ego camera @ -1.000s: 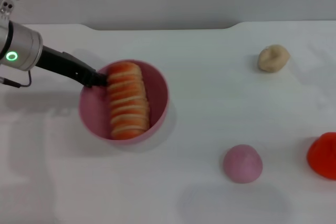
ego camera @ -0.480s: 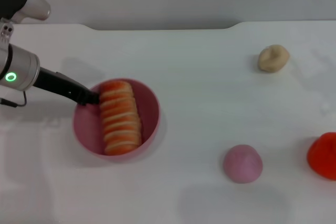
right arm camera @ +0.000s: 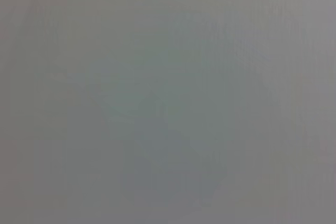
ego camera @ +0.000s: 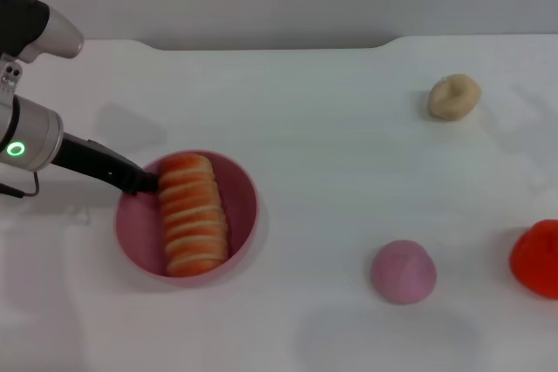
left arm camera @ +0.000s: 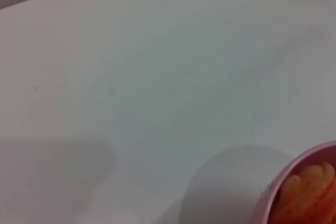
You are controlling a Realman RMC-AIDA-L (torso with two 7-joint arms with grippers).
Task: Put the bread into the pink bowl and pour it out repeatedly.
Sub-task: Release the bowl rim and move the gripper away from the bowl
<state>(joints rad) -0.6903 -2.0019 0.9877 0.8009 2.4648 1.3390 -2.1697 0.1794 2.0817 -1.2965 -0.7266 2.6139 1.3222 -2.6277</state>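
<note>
The jaws of the left gripper (ego camera: 146,183) are pinched together on the rim of the round, deep, shiny pink plastic bowl (ego camera: 241,206), at the bowl's far left edge in the head view. The black fingers reach in from the left side of the white table (ego camera: 331,128). The bowl sits on the table, on the left. The long toy bread with orange ridges and pale cream grooves (ego camera: 190,214) lies inside the bowl, running from the far side to the near side. In the left wrist view, a bit of the bowl's rim (left arm camera: 273,192) and one end of the bread (left arm camera: 307,192) show at the corner. Over on the right of the table are a small beige knotted lump (ego camera: 453,97), a small solid pink dome (ego camera: 403,271) and a red thing (ego camera: 536,257) at the edge. The right gripper does not show in any view.
</note>
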